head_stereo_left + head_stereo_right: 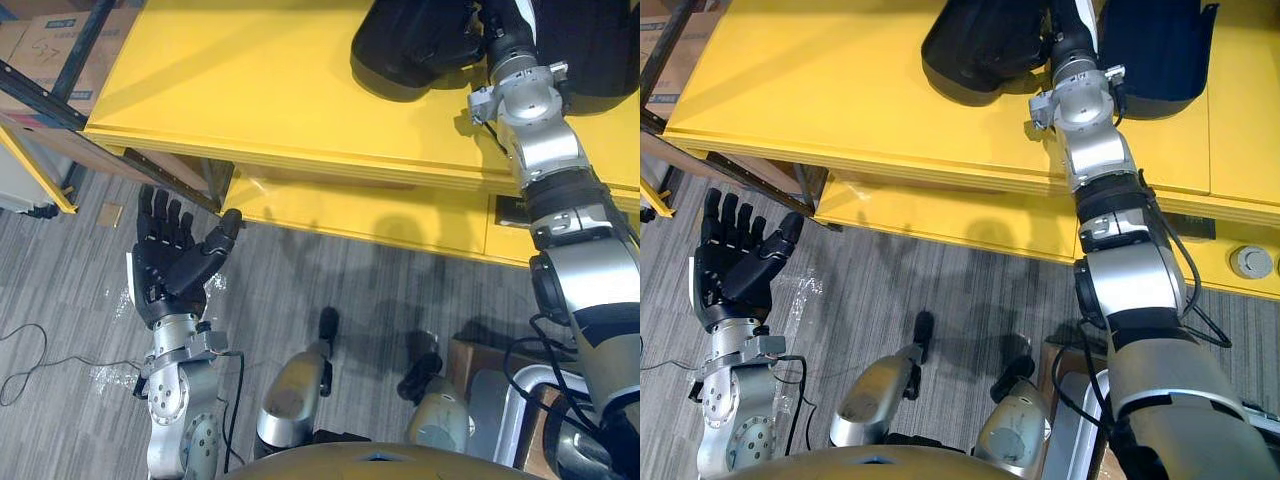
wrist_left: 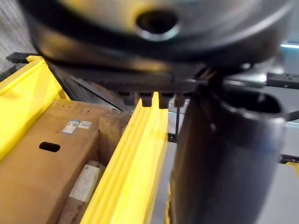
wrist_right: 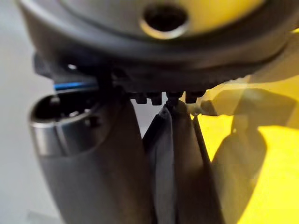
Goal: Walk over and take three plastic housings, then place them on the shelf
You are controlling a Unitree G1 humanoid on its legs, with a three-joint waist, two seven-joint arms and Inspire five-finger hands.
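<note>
Two plastic housings on shelf, perhaps one left; cannot tell fingers of right hand; left hand spread, empty

R hand was cut off at the top edge, btwn two black housings, both cropped up top too.

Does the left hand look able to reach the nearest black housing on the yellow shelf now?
Probably not yet: the left hand hangs open over the floor, below the edge of the yellow shelf, while the nearest black housing lies far back on top.
</note>
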